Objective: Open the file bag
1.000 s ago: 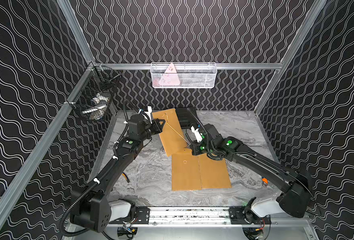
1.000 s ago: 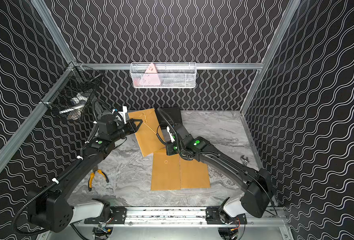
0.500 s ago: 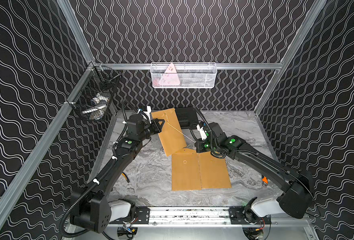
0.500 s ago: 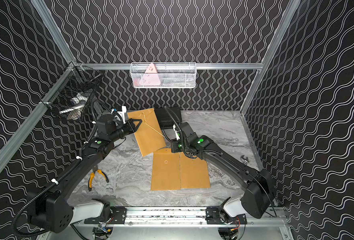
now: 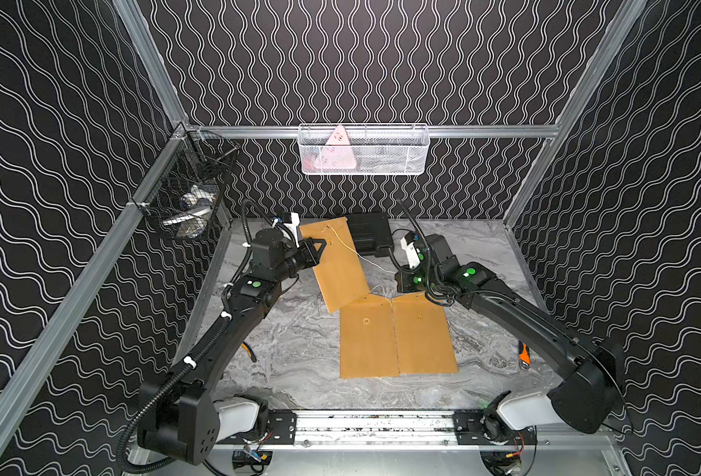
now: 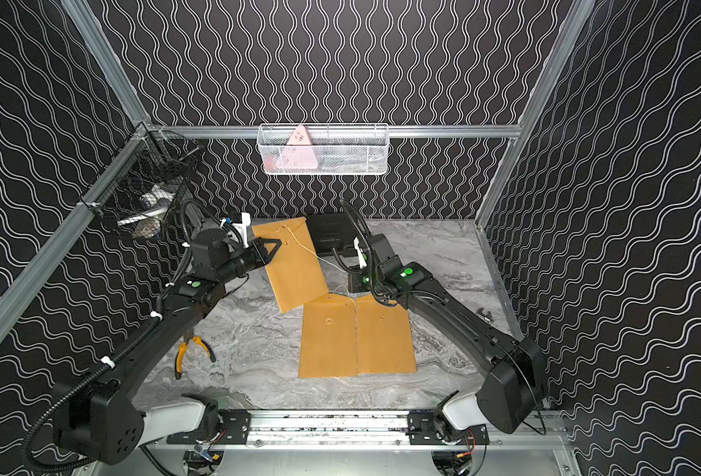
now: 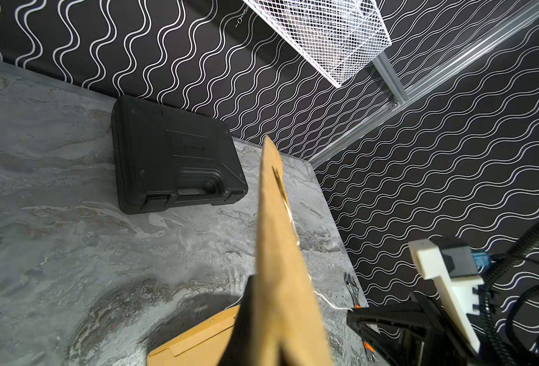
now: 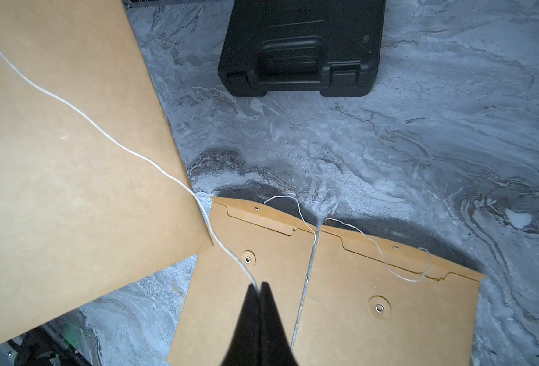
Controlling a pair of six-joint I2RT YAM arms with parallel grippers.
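A brown file bag point(image 5: 338, 268) point(image 6: 295, 268) is held tilted above the table, and my left gripper point(image 5: 320, 247) point(image 7: 277, 285) is shut on its left edge near the flap. In the left wrist view it shows edge-on. A white string point(image 5: 357, 255) point(image 8: 119, 145) runs from its button across to my right gripper point(image 8: 259, 286), whose tips are shut on the string's end. That gripper hovers over two more file bags point(image 5: 367, 338) point(image 5: 421, 334) lying flat side by side, flaps open, loose strings at their tops.
A black case point(image 5: 371, 235) point(image 8: 300, 47) lies at the back wall. Above it hangs a white mesh basket point(image 5: 363, 150); a black wire basket point(image 5: 188, 202) hangs on the left wall. Yellow-handled pliers point(image 6: 188, 354) lie under the left arm, an orange-handled tool point(image 5: 524, 354) at the right edge.
My right gripper has moved to the right with the string, drawing it out from the held bag. The left gripper and its bag have barely moved.
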